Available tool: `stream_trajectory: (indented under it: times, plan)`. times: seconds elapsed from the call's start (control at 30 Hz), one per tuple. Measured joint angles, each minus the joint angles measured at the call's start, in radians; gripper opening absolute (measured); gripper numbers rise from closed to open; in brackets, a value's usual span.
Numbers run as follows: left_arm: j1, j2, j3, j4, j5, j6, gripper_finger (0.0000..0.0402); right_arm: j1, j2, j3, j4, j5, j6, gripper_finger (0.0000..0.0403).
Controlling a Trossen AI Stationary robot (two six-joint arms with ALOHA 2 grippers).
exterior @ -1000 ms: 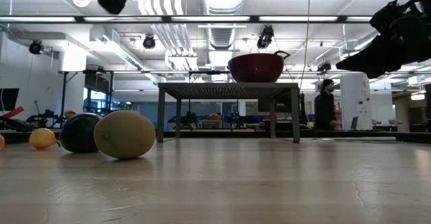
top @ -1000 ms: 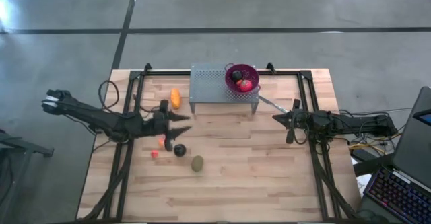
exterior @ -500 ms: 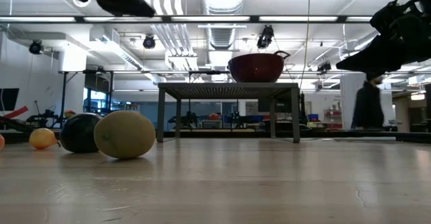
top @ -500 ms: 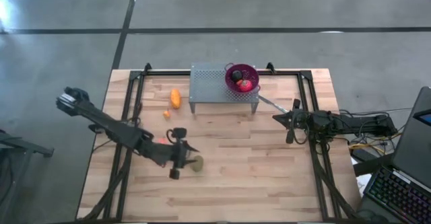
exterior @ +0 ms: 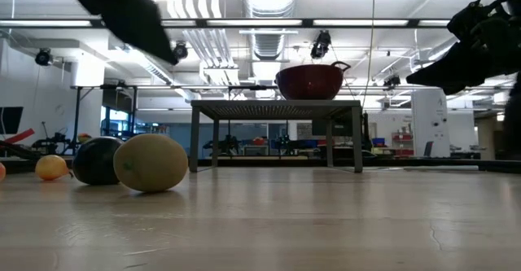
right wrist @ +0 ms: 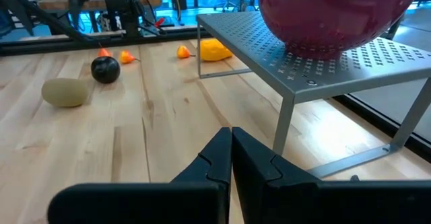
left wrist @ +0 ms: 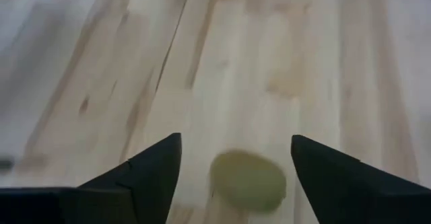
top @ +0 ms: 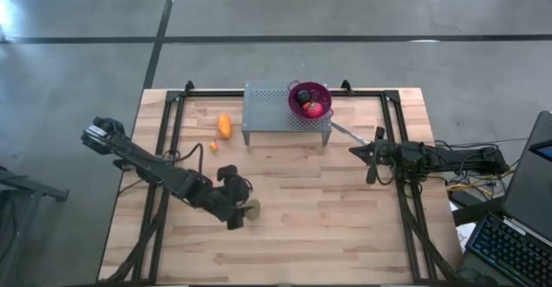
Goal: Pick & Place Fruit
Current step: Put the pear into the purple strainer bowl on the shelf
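Note:
A brown-green oval fruit point(left wrist: 248, 180) lies on the wooden table point(top: 328, 227). My left gripper point(left wrist: 236, 138) is open and slants down over it, one finger on each side, touching nothing; the high view shows the left gripper point(top: 241, 209) just left of the oval point(top: 253, 209). A dark round fruit point(right wrist: 105, 69) and small orange and red balls point(right wrist: 126, 57) lie close by, hidden under my left arm in the high view. An elongated orange fruit point(top: 225, 126) and a small orange ball point(top: 214, 146) lie farther back. My right gripper point(right wrist: 231, 133) waits shut at the table's right.
A purple perforated bowl point(top: 310, 99) holding a dark and a red fruit stands on a grey perforated stand point(top: 276, 113) at the table's far middle. A thin silver utensil point(top: 345, 133) lies between the stand and my right arm. Bare wood stretches along the near edge.
My left gripper has moved toward the table's near edge and a little to the right, passing over the small balls and the dark fruit to the oval one. It has sunk far and tipped from near level to slanting down. No fruit has moved.

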State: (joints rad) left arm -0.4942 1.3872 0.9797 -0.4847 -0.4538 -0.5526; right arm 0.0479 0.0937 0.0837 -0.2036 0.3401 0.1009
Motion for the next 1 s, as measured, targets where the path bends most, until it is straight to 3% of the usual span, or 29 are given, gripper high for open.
stream_trajectory:
  times: [0.47,0.7,0.9,1.0]
  plan:
    - [0.015,-0.063,-0.002,-0.780,-0.012,-0.697,0.0287,0.000,0.000,0.000,0.000,0.000,0.000,0.0008]
    - [0.015,-0.068,-0.015,-0.826,0.070,-0.753,0.0286,0.000,0.000,0.000,0.000,0.000,0.001,0.0008]
    - [0.009,-0.068,-0.067,-0.828,0.285,-0.756,0.0286,0.000,0.000,0.000,0.000,0.000,-0.002,0.0008]
    - [-0.001,-0.068,-0.093,-0.825,0.338,-0.763,0.0287,0.000,0.000,0.000,0.000,0.000,0.000,0.0008]
